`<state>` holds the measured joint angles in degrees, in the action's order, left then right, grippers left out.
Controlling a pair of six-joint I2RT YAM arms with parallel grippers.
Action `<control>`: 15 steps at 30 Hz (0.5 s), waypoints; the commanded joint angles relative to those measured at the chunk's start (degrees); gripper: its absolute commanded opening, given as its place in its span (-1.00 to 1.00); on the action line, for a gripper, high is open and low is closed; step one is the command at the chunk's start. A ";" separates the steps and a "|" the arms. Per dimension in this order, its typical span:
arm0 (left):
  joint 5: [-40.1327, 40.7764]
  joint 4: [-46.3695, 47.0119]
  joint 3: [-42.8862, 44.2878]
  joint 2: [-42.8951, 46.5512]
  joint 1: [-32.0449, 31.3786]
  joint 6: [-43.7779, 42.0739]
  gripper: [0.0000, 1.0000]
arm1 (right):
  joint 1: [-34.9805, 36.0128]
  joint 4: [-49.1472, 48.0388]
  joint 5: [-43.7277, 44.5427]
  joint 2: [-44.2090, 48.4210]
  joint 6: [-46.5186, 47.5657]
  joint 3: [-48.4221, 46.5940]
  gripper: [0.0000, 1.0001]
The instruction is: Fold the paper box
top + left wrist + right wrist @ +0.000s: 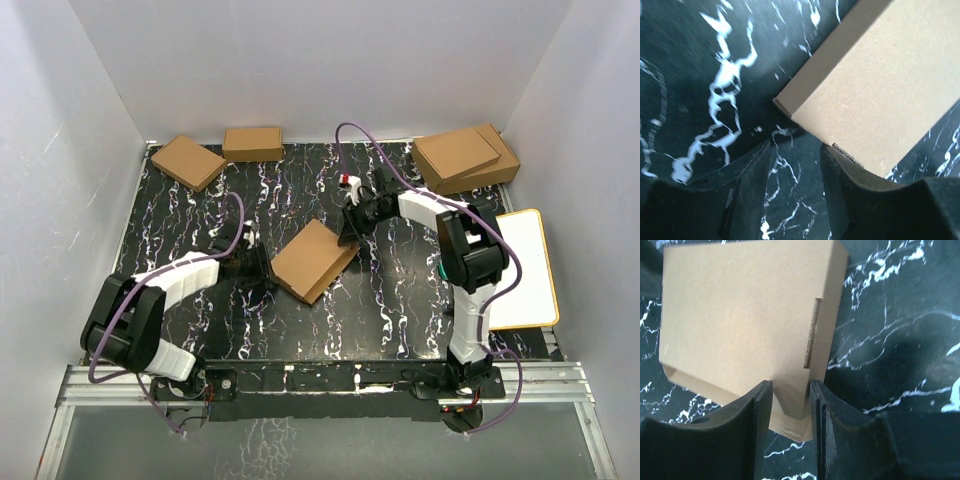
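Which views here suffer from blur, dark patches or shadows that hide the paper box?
Top external: evenly lit and sharp, the paper box clear. Left wrist: the table veining looks soft at left, and the left gripper jaws are near-black. Right wrist: box crisp, a soft shadow falls on the table to its right; right gripper jaws underexposed.

The paper box (313,262) lies flat; left claw (262,268) and right claw (350,232) flank it.

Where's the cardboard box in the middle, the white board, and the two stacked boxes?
paper box (312,262), top view, middle of its flat lid.
white board (535,270), top view, bare white face.
stacked boxes (458,152), top view, top of the upper box.
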<state>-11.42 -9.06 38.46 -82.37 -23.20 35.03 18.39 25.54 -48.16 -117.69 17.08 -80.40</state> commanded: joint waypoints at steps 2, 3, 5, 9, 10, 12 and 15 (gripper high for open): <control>3.92 5.44 5.44 -4.49 1.78 -2.47 -0.09 | 2.02 4.30 -6.27 6.58 1.02 7.49 -0.18; 3.79 5.60 6.17 -5.22 1.98 -2.76 -0.08 | 2.07 4.62 -6.88 7.20 1.51 8.49 -0.17; 3.40 5.87 7.61 -6.78 2.31 -3.36 -0.04 | 2.04 5.31 -7.59 8.43 2.61 10.26 -0.17; 2.20 5.86 10.92 -10.17 2.85 -4.66 -0.02 | 2.05 5.98 -9.40 10.22 4.87 13.48 -0.16; 1.87 5.85 11.59 -11.01 2.90 -4.96 -0.02 | 2.12 6.48 -10.09 10.54 5.62 13.90 -0.16; 1.41 5.60 13.26 -12.43 3.10 -5.70 -0.01 | 2.32 7.64 -11.45 11.36 7.50 14.49 -0.15; 1.25 5.00 15.18 -13.99 3.47 -7.15 0.00 | 3.32 9.30 -13.56 12.28 10.23 15.41 -0.15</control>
<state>-5.32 -4.89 50.72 -94.74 -18.90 29.82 18.50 33.41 -53.67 -108.14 22.50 -66.17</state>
